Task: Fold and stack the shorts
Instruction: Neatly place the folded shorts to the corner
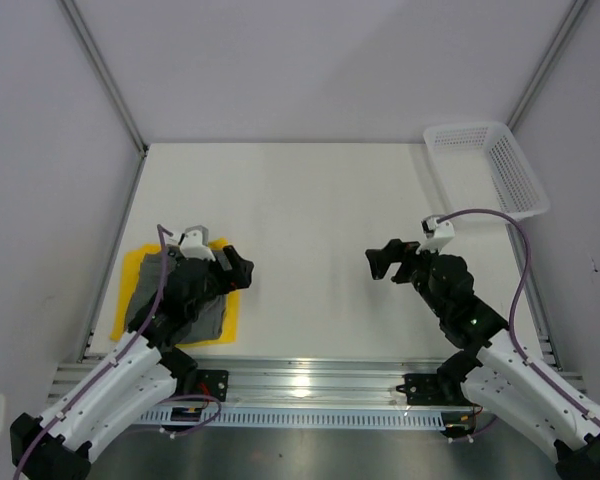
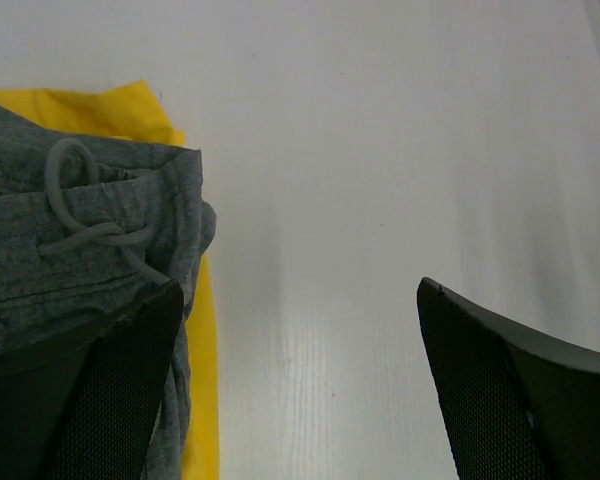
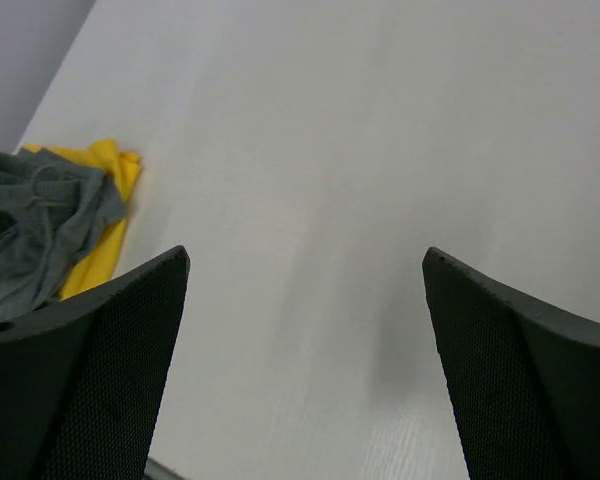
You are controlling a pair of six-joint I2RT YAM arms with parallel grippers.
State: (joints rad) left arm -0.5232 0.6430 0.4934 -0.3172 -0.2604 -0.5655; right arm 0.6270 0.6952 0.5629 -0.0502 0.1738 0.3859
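Two pairs of shorts lie stacked at the near left of the bench [image 1: 310, 200]; the grey-green shorts [image 1: 145, 290] rest on top of the yellow shorts [image 1: 128, 290], which show only as a border around all the edges; the left arm hides much of the stack in the top view. In the left wrist view the waistband of the grey-green pair is rumpled, and its drawstring [image 2: 80, 225] lies looped on the cloth. The left claw [image 1: 235, 270] stands wide open at the right edge of the stack and holds nothing; one finger [image 2: 100, 400] is over the grey-green cloth, clear of it; the other is over bare bench. The right claw [image 1: 380, 262] is also wide open, empty, above bare bench right of centre and well apart from the stack. One white mesh basket [image 1: 525, 190] sits at the far right corner.
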